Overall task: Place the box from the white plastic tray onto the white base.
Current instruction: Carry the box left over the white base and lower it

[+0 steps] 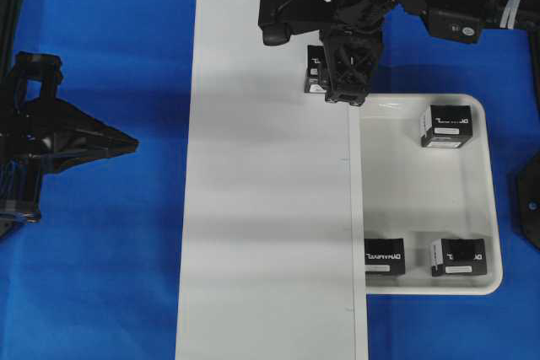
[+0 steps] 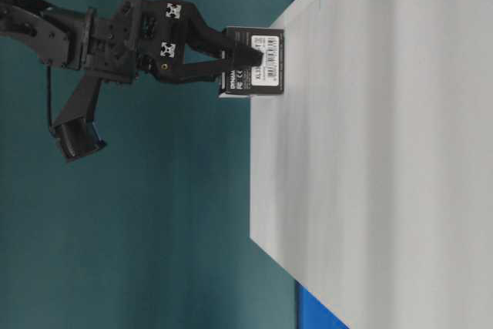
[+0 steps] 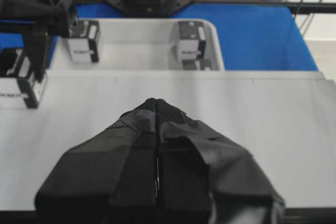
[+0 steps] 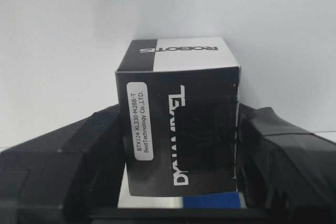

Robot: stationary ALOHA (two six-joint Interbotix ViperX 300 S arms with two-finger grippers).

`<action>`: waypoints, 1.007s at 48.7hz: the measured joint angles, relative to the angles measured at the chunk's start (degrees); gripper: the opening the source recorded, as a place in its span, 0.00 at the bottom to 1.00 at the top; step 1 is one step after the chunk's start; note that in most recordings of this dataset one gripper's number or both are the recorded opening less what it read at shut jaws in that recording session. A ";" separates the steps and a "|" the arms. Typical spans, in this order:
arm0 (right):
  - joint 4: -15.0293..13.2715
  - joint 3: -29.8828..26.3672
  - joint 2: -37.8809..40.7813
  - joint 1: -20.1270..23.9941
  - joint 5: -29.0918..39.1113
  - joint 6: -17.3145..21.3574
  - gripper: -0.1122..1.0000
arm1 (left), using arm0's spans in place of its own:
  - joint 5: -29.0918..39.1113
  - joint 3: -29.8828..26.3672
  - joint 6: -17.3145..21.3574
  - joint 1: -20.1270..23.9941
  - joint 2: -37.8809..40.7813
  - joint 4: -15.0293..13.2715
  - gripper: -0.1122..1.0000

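The box [image 4: 178, 114] is a small black carton with white lettering and a white label strip, and it sits clamped between the two padded jaws of the right gripper [image 1: 344, 82], which press on its opposite side faces about half-spread. In the table-level view it hangs over the far edge of the white base [image 1: 270, 208]; whether its underside already touches the board cannot be told. It looks light and stiff, a printed cardboard shell that should keep its shape under a moderate squeeze, though the glossy sides could slip if the grip were loose, and too hard a pinch might dent them. The flat side faces, taken near the middle as here, seem the sound place to hold it. Three more boxes lie in the white tray [image 1: 481, 200] beside the board: one [image 1: 445, 126] near the far end, two [image 1: 384, 256] [image 1: 458, 256] at the near end. The left gripper [image 3: 157, 129] has its jaws pressed together, holding nothing, parked off the board's other side.
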 measured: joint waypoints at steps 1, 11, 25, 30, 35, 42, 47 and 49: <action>-0.09 0.00 0.00 0.09 0.00 0.00 0.62 | 0.00 0.00 0.00 0.09 0.00 0.00 0.03; -0.97 0.00 0.18 0.00 0.09 0.00 0.62 | 0.00 0.00 0.00 0.00 0.00 0.00 0.03; -1.05 0.00 0.18 0.09 0.35 0.00 0.62 | 0.00 0.00 0.00 0.00 0.00 0.00 0.03; -1.05 0.00 0.18 0.00 0.35 0.00 0.62 | 0.00 0.00 0.00 0.00 0.00 0.00 0.03; -1.05 0.00 0.18 0.09 0.35 0.00 0.62 | 0.00 0.00 0.00 0.00 0.00 0.09 0.03; -1.23 0.26 0.35 0.00 -0.35 0.00 0.89 | 0.00 0.00 0.00 -0.09 0.00 0.00 0.03; -1.85 0.62 0.53 0.09 -2.11 0.00 1.00 | 0.00 0.00 0.00 -0.18 -0.09 0.00 0.03; -2.02 0.70 0.53 0.00 -2.55 0.09 1.00 | 0.00 0.00 0.00 -0.18 0.00 0.00 0.03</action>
